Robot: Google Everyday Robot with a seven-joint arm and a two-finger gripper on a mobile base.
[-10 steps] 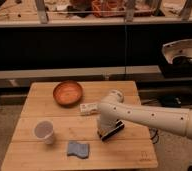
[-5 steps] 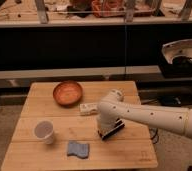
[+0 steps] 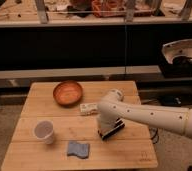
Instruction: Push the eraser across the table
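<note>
The eraser, a flat black block with a pale stripe, lies on the light wooden table right of centre, slanted. My white arm comes in from the right and bends down over it. My gripper sits right at the eraser's top, mostly hidden behind the arm's wrist, touching or just above the block.
An orange-brown bowl stands at the back of the table. A white capped tube lies just left of my arm. A pale cup stands front left and a wavy blue sponge lies at the front. A dark shelf runs behind.
The arm and the eraser have barely moved; the other objects stay put.
</note>
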